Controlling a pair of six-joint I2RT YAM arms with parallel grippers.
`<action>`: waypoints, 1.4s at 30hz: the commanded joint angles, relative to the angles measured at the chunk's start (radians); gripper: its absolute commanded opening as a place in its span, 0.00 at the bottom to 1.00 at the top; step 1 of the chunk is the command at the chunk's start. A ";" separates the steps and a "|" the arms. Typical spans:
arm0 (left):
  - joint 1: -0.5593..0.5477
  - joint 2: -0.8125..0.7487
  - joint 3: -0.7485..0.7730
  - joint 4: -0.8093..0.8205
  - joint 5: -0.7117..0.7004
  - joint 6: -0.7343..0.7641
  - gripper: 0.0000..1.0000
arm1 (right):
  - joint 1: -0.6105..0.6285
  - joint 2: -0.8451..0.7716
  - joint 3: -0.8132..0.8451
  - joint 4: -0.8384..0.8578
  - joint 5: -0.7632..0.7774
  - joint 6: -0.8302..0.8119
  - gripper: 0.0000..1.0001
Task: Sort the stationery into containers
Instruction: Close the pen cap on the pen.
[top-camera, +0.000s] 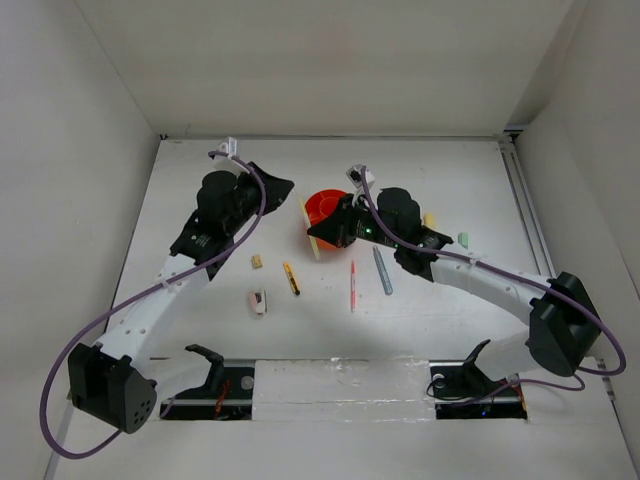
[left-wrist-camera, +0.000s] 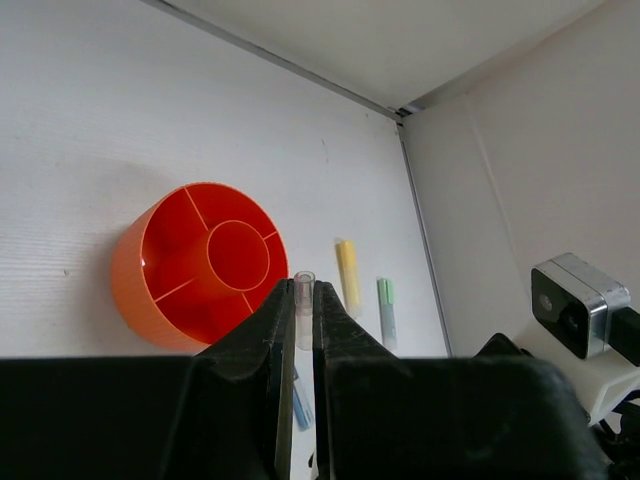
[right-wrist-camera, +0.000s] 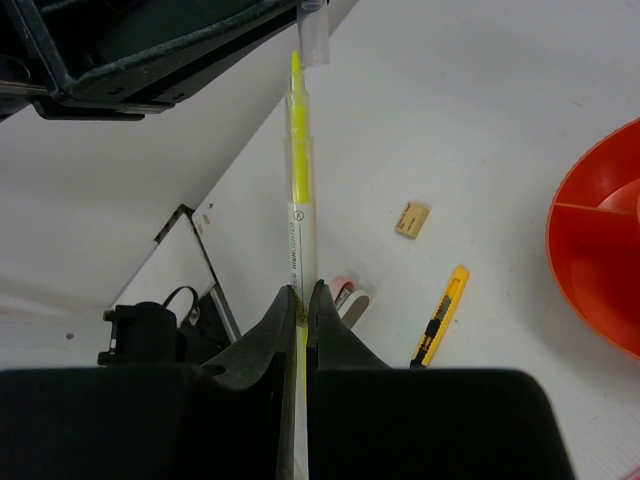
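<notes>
Right hand (right-wrist-camera: 303, 293) pinching yellow highlighter (right-wrist-camera: 299, 190), held in air at left edge of tub (top-camera: 322, 207). Bare tip just beside mouth of clear cap (left-wrist-camera: 304, 285); cannot tell if touching. Left hand (left-wrist-camera: 302, 303) pressed together on cap.

Tub standing on tabletop (top-camera: 450, 320).

Lying nearer to arm bases than tub:
- tan eraser (top-camera: 257, 262)
- pink-white eraser (top-camera: 259, 300)
- yellow-black item (top-camera: 291, 277)
- red pen (top-camera: 353, 285)
- grey-blue pen (top-camera: 382, 270)

Right of tub: yellow marker (left-wrist-camera: 347, 275), green marker (left-wrist-camera: 386, 305).

Print on the yellow highlighter (right-wrist-camera: 298, 240) is unreadable.
</notes>
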 joint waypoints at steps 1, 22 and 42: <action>0.005 -0.036 0.004 0.037 -0.017 -0.010 0.00 | -0.004 -0.005 0.013 0.066 -0.006 0.002 0.00; 0.005 -0.045 0.004 0.078 0.023 -0.019 0.00 | 0.005 0.023 0.032 0.066 -0.024 0.002 0.00; 0.005 -0.045 -0.023 0.088 0.014 -0.010 0.00 | 0.005 0.014 0.041 0.066 -0.024 0.002 0.00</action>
